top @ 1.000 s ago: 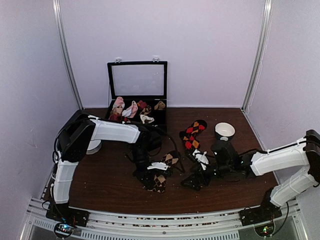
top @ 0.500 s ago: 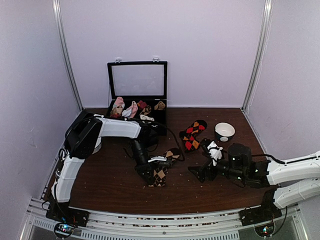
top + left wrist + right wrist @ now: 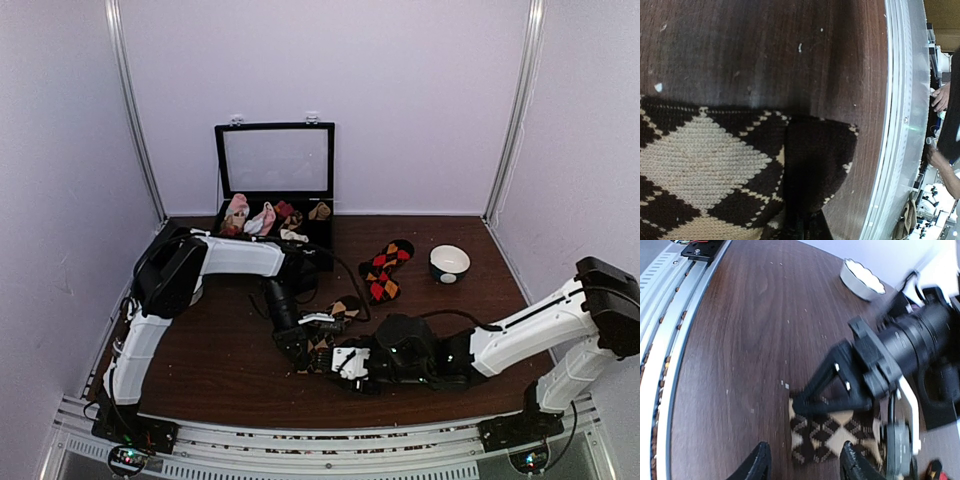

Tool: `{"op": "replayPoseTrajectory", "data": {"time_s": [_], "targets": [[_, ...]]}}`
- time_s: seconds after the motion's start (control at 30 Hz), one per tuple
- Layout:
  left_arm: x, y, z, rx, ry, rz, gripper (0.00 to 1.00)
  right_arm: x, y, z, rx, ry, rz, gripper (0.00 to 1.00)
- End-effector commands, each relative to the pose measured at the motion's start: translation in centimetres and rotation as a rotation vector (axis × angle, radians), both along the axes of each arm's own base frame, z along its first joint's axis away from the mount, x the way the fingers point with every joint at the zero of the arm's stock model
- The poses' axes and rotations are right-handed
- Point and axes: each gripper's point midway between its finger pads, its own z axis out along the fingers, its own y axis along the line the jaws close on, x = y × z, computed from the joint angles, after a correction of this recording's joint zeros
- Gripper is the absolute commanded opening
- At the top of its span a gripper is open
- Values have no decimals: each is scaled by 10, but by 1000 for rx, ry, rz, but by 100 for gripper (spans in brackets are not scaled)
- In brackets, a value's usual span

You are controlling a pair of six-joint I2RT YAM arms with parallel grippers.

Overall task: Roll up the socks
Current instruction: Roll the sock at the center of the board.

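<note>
A black sock with tan diamonds [image 3: 322,345] lies crumpled near the table's front middle. My left gripper [image 3: 302,352] is shut on its folded dark edge; in the left wrist view the sock [image 3: 695,160] fills the lower left and its fold runs into the jaws at the bottom [image 3: 807,232]. My right gripper [image 3: 346,362] sits low just right of it. In the right wrist view its fingers [image 3: 760,465] stand apart, open, with the sock's near edge [image 3: 832,437] ahead between them and the left gripper [image 3: 837,390] on the far edge. A red and orange argyle sock [image 3: 385,270] lies flat farther back.
A white bowl [image 3: 450,262] stands at the back right, the white dish in the right wrist view is another one, at the table's left. An open black case [image 3: 275,165] holding pink and white sock bundles is at the back. The metal front rail [image 3: 670,315] runs close to the sock.
My right arm has swung left across the table from the right side to the tan sock, and its jaws have narrowed. The left arm has held still on the sock.
</note>
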Motion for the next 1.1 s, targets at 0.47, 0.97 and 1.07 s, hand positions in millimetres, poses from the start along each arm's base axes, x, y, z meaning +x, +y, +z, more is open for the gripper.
{"op": "replayPoseTrajectory", "data": {"time_s": [0.47,0.97,1.07], "targets": [[7,7,-21,40,-43,-43,0,14,37,-57,-123,33,128,34],[-4,15,-7,-13,-47,-91,13,30,23,-76,-147,149,50,7],[-3,17,-12,2,-53,-100,13,31,21,-77,-156,149,42,15]]}}
